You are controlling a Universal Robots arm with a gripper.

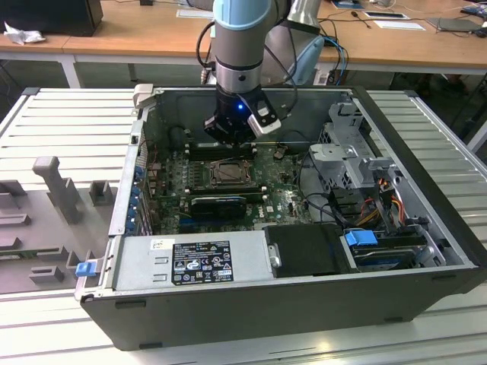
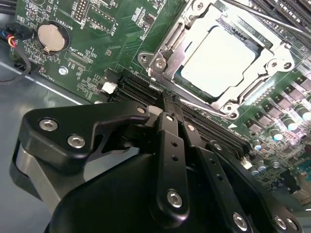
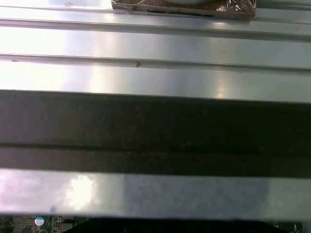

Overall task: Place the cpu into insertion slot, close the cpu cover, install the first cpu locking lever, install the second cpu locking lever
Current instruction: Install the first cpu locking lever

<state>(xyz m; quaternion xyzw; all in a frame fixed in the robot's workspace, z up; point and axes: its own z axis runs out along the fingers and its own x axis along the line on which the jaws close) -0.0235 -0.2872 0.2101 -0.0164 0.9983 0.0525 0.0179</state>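
CPU (image 2: 218, 60) sat flat in the insertion slot (image 2: 181, 80) on the green circuit board (image 2: 102, 43), its pale silver-grey top catching the light in the second wrist view! Around it lay the cpu cover (image 2: 214, 17), the metal frame down over the chip's edges, with the chip's top showing through the large square cut-out. A thin locking lever (image 2: 252, 14) ran along one side of the socket frame; whether it was latched, I could not tell.

And the gripper (image 2: 167, 109) hung just short of the socket, over the long black memory slots (image 2: 141, 90) that ran beside it. Its black fingers (image 2: 170, 141) were pressed together, tips meeting with nothing between them, empty-handed. A round coin battery (image 2: 51, 38) shone on the board, well apart from the socket.

From the exterior view, the arm (image 1: 242, 46) reached straight down into the open computer case (image 1: 426, 220), and the gripper (image 1: 228, 137) hovered just above the socket (image 1: 228, 173) near the middle of the board. A long black card (image 1: 219, 204) lay just in front of the socket, nearer the camera, and the power supply box (image 1: 190, 262) ran along the near wall. The case rested on a ribbed metal table (image 1: 61, 122).

In the first wrist view, bright ribbed metal (image 3: 155, 48) and a dark band (image 3: 155, 131) crossed the frame, with a sliver of green board (image 3: 29, 223) at one edge.
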